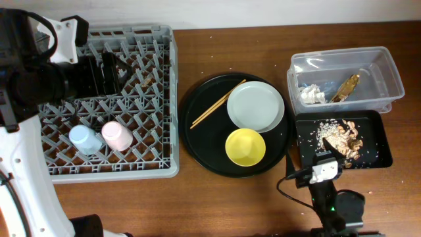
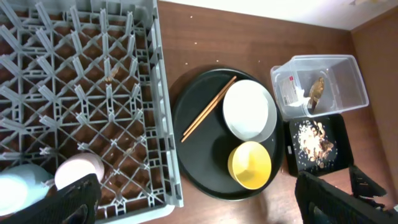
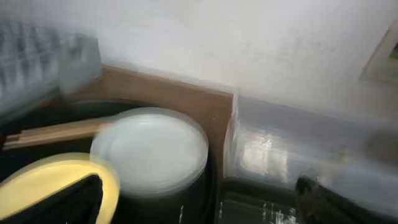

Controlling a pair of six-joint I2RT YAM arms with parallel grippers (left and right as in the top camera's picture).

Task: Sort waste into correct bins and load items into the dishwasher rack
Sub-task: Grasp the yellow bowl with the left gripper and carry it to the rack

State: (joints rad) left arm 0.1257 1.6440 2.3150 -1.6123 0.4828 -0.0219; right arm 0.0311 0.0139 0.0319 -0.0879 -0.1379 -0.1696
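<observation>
Round black tray (image 1: 202, 149) on wooden table (image 1: 217, 204) (brown); white wall (image 3: 217, 37) behind.

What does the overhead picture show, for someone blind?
A grey rack on the left holds a pink cup and a blue cup. A round black tray carries a plate, yellow bowl and chopsticks. A clear tub and black bin hold waste.
</observation>
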